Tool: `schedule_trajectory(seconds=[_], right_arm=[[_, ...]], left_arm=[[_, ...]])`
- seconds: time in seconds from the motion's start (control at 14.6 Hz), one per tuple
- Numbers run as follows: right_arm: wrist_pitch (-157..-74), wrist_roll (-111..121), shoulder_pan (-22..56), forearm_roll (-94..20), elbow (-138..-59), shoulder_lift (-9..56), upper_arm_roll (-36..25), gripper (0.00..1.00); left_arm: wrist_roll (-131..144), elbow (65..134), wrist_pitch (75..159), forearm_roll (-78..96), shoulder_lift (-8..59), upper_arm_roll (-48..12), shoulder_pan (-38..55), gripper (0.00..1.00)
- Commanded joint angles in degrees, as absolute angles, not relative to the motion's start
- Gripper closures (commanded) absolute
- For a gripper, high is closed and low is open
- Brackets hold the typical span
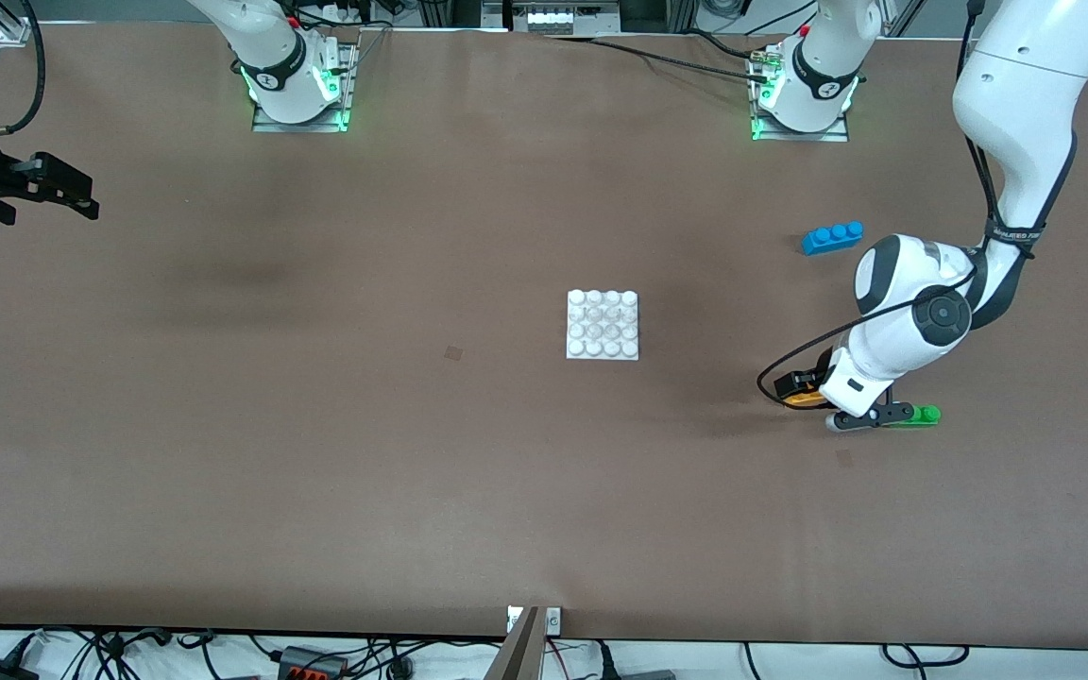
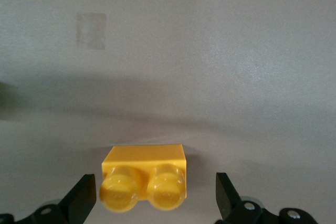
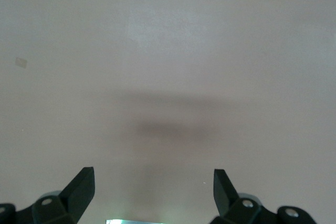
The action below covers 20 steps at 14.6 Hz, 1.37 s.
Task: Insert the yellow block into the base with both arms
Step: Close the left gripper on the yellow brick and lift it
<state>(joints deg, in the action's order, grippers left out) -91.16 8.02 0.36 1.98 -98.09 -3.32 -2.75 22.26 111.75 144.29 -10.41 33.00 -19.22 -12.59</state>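
The left gripper (image 2: 152,198) hangs spread wide around the yellow block (image 2: 144,178), which lies on the table at the base's (image 1: 603,325) four o'clock; the right gripper (image 3: 152,192) waits, fingers apart

Even overhead light falls on the table (image 1: 317,453), casting soft, diffuse shadows. Both wrist views look washed out and pale; green lamps glow at the arm bases.
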Motion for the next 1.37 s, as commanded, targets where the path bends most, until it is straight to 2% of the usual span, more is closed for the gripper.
schedule_trajectory(seconds=[0.0,0.27,0.34,0.48,0.69,0.82,0.96,1.16,1.3], right_arm=[[-90.44,7.56,0.62,2.81,-97.21,-3.25,-2.64,0.0],[-90.44,7.56,0.62,2.81,-97.21,-3.25,-2.64,0.0],[-90.44,7.56,0.62,2.81,-97.21,-3.25,-2.72,0.0],[-90.79,7.56,0.62,2.9,-97.21,-3.25,-2.72,0.0],[-90.7,7.56,0.62,2.9,-97.12,-3.25,-2.64,0.0],[-90.62,7.56,0.53,2.81,-97.21,-3.25,-2.72,0.0],[-90.53,7.56,0.53,2.81,-97.21,-3.25,-2.72,0.0],[-90.44,7.56,0.44,2.81,-97.21,-3.25,-2.81,0.0],[-90.44,7.56,0.26,2.81,-97.21,-3.16,-2.99,0.0]], left_arm=[[23.73,110.22,144.93,-13.88,34.54,-19.25,-12.48,0.0],[23.73,110.21,145.72,-14.06,35.15,-19.25,-12.83,0.0],[23.73,110.21,145.81,-14.06,35.33,-19.25,-12.83,0.04],[23.55,110.13,145.81,-15.11,35.25,-19.25,-12.83,0.18],[23.47,109.43,145.46,-16.52,35.24,-19.25,-12.92,0.46],[23.47,109.25,144.93,-16.52,35.07,-19.34,-12.4,0.59],[23.38,107.24,141.62,-16.61,34.63,-20.03,-12.3,0.6],[23.64,100.04,128.61,-16.52,34.28,-24.94,-10.99,0.62],[23.82,99.32,127.8,-15.73,34.28,-29.24,-10.98,0.62]])
